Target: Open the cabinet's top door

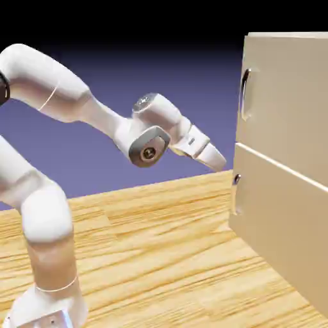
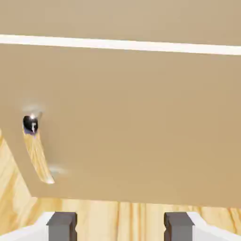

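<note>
The beige cabinet (image 1: 285, 160) stands at the right of the exterior view. Its top door (image 1: 288, 96) is flush and carries a curved silver bar handle (image 1: 244, 93) near its left edge. My gripper (image 1: 216, 159) hangs a little to the left of the cabinet front, about level with the seam between the two doors and below that handle, touching nothing. In the hand view my gripper (image 2: 120, 227) is open, with only table wood showing between the grey fingertips (image 2: 62, 226). That view shows mostly the lower door (image 2: 136, 122); the top door (image 2: 120, 19) is just a strip above the seam.
The lower door (image 1: 282, 230) has its own small metal handle (image 1: 236, 180), seen in the hand view as a curved handle (image 2: 34, 141) at the left. The wooden table (image 1: 160, 243) stretches under the arm up to the cabinet's base.
</note>
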